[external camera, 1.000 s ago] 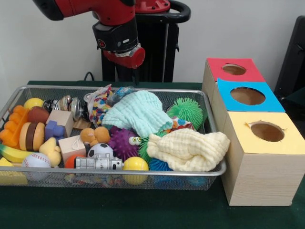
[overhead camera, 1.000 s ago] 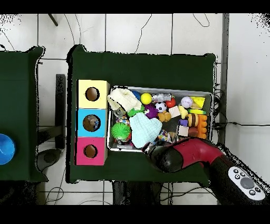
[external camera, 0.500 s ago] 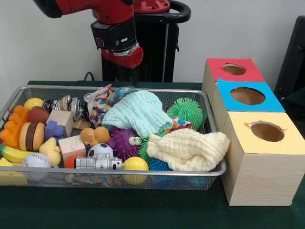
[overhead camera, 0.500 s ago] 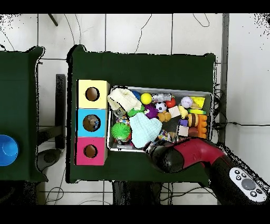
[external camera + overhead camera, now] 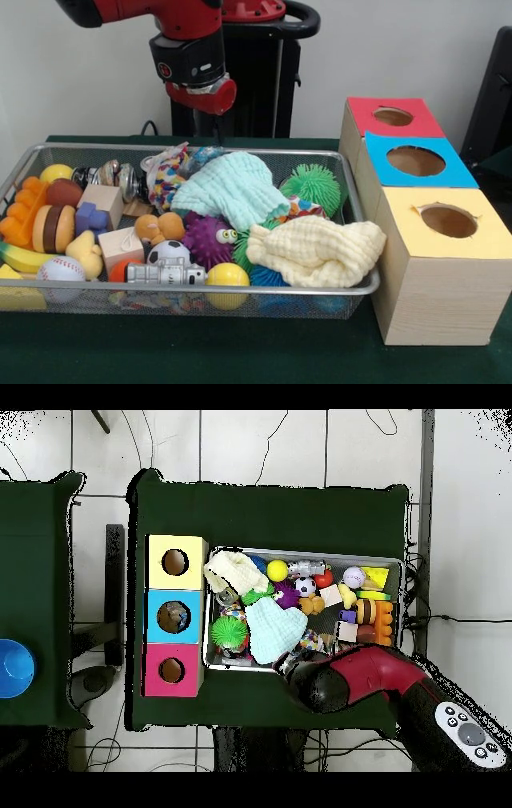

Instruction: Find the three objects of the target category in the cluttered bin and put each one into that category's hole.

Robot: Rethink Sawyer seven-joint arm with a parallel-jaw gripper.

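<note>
Front view puts my gripper (image 5: 202,100) low by the far rim of the wire bin (image 5: 240,294), fingers only about level with the top of the things in it and touching nothing. I cannot tell how the fingers stand: the red end of the arm hides them in both views, and I see nothing hanging from it. The task does not name the category, so I judge by groups: the cloths look the likeliest set, with the mint cloth (image 5: 232,188) lying close by and slightly toward the boxes, its long side running across the bin, and the yellow cloth (image 5: 316,250) nearer the front rim. The red box (image 5: 392,118), blue box (image 5: 414,162) and yellow box (image 5: 444,224) stand just beside the bin on the green desk (image 5: 240,352).
</note>
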